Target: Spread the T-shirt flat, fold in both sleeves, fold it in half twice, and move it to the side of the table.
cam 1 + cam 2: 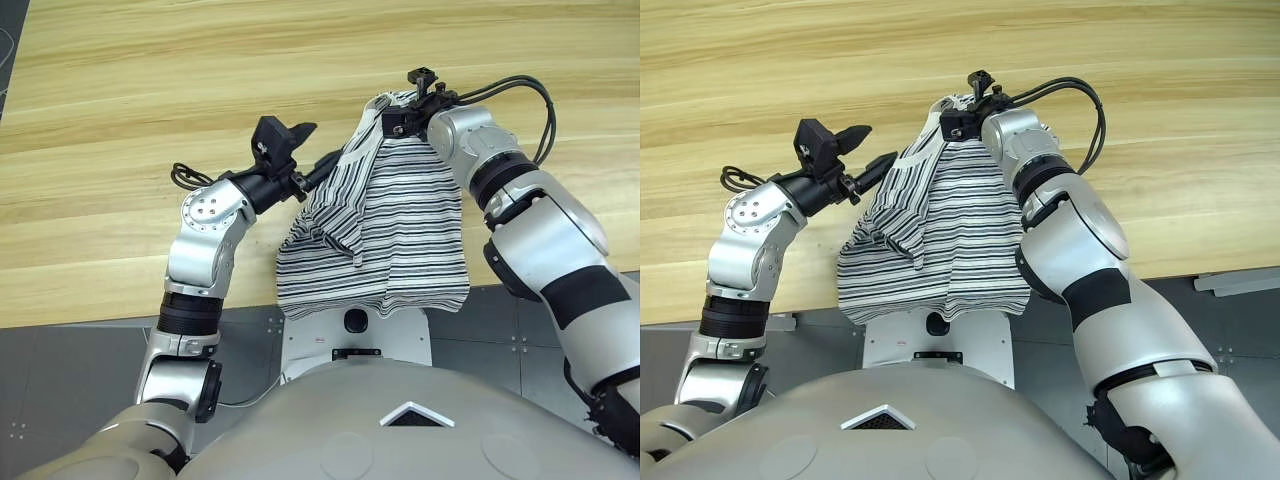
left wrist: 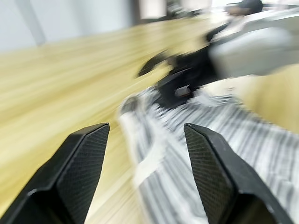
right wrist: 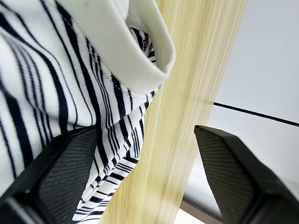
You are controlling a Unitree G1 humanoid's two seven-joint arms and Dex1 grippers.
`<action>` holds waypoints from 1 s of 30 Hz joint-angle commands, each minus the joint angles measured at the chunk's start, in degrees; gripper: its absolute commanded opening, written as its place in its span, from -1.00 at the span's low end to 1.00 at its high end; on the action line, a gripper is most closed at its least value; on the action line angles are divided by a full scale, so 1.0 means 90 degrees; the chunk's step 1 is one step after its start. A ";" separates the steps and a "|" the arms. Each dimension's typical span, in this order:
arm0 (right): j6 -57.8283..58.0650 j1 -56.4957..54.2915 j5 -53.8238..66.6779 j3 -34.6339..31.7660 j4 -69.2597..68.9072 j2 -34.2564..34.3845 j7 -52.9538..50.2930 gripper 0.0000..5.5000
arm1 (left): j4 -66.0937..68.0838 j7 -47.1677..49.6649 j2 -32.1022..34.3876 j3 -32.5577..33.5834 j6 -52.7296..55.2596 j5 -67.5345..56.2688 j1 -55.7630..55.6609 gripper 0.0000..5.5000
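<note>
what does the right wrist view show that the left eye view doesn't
Only the right wrist view: the T-shirt's white ribbed collar close up, and the right gripper's fingers standing apart, with one over the striped cloth and the other bare against the wood.
Only the left eye view: the whole shirt lying on the table with the right gripper at its top, and the left gripper, open, beside the shirt's edge.
Both: the striped T-shirt and the wooden table.
</note>
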 commanded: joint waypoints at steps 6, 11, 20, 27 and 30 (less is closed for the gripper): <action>-0.0036 0.0278 -0.0071 0.0103 0.0112 0.0076 0.0182 0.37 | 0.0328 0.0511 -0.0405 0.0303 0.1684 -0.0389 -0.0108 0.08; -0.0042 0.0292 -0.0080 0.0137 0.0113 0.0092 0.0176 0.37 | 0.0110 0.0576 -0.0502 0.0285 0.1938 -0.0420 -0.0006 0.08; -0.0056 0.0314 -0.0075 0.0201 0.0113 0.0112 0.0157 0.37 | 0.0304 0.0530 -0.0418 0.0234 0.1672 -0.0174 -0.0035 -0.02; -0.0054 0.0295 -0.0070 0.0217 0.0111 0.0135 0.0151 0.37 | 0.0350 0.0354 -0.0410 0.0133 0.1614 -0.0141 0.0027 -0.45; -0.0055 0.0296 -0.0072 0.0224 0.0111 0.0133 0.0146 0.37 | 0.0321 0.0317 -0.0410 0.0105 0.1614 -0.0151 0.0047 -0.63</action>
